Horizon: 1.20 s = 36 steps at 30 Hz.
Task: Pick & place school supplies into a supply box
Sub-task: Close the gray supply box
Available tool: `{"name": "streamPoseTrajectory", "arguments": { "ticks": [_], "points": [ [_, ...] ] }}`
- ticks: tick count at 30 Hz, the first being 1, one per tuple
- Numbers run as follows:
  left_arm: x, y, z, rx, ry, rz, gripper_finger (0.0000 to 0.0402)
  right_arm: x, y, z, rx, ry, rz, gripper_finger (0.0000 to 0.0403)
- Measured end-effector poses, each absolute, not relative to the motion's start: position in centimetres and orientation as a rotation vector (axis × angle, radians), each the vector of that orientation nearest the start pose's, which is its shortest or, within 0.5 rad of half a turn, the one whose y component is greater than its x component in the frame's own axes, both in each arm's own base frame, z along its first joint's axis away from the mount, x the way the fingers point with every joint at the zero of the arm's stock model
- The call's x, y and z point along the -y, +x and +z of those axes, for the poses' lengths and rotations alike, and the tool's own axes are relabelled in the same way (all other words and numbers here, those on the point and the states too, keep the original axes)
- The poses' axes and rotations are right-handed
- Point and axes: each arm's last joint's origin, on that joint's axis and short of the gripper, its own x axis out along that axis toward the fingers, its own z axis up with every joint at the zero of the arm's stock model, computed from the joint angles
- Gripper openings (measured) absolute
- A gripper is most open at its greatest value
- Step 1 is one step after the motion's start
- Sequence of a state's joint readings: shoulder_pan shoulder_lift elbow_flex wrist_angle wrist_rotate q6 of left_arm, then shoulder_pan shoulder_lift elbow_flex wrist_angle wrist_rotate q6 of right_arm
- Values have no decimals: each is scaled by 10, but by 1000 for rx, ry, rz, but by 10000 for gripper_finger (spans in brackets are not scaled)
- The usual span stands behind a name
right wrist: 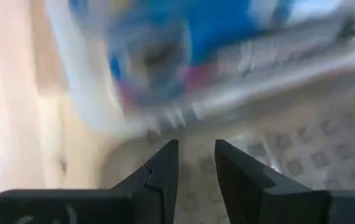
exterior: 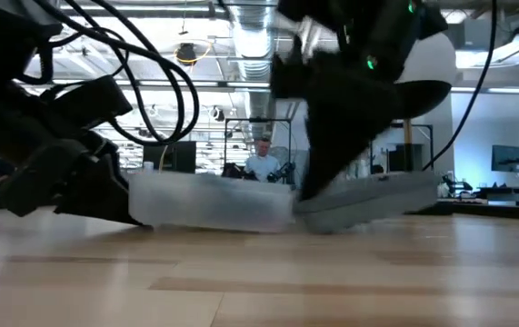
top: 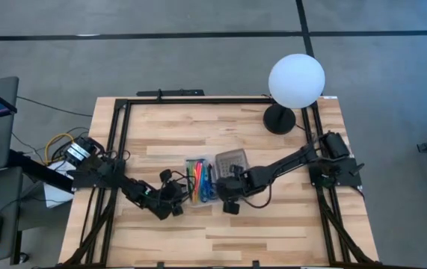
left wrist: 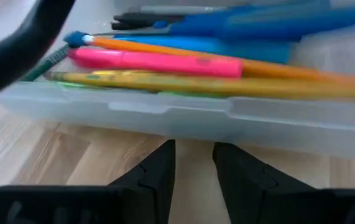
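A: Where's the box?

B: Small clear plastic supply box (top: pixel 200 181) sits mid wooden bench (top: pixel 220 232), base open. I see the thin coloured pens and pencils (left wrist: pixel 183 65) lying inside it – pink, yellow, orange, blue, plus a black one at the far wall. Its grey dotted hinged lid (top: pixel 232 160) is folded out but tilted, outer edge up off the bench, on the right arm's side.

A: Left arm?

B: Left gripper (top: pixel 177 207) is low, just beside the box's near long wall, on the left-arm side. From the left wrist cam, fingers (left wrist: pixel 158 177) stand a small gap apart w/ nothing between them, pointing at the box wall, bench showing in the gap.

A: Right?

B: Right gripper (top: pixel 230 196) is down at the box's other side, by the lid. Right wrist cam: fingers (right wrist: pixel 165 171) slightly apart, clamped on the dotted lid; view past them is blurred, only blue and pink smears in the box.

A: Anything else on the bench?

B: White globe lamp (top: pixel 296 81) on a black base at the far right corner, well apart from the box.
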<state>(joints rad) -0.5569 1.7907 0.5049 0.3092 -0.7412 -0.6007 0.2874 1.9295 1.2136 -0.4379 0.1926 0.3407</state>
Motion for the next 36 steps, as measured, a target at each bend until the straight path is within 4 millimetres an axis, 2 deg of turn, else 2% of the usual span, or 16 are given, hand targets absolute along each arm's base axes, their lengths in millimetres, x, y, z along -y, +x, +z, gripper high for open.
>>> {"name": "streamPoseTrajectory", "arguments": {
  "ticks": [3,8,16,20,25,29,33,36],
  "points": [
    [116,226,71,-693,31,375,112,-101,360,134,-1177,13,-102,98],
    [113,227,77,-719,24,346,112,-106,360,133,-1180,-7,-105,98],
    [108,228,79,-752,10,336,112,-120,353,155,-1151,-101,-143,98],
    [108,227,79,-754,11,339,112,-129,342,169,-1137,-187,-155,98],
    [108,227,79,-758,11,335,112,-139,310,196,-1165,-295,-227,98],
    [109,227,79,-756,13,332,112,-136,275,210,-1165,-283,-330,98],
    [111,225,79,-753,13,327,112,-128,241,205,-1124,-216,-357,98],
    [112,225,79,-750,17,327,112,-122,219,187,-1074,-183,-321,98]
  ]
}}
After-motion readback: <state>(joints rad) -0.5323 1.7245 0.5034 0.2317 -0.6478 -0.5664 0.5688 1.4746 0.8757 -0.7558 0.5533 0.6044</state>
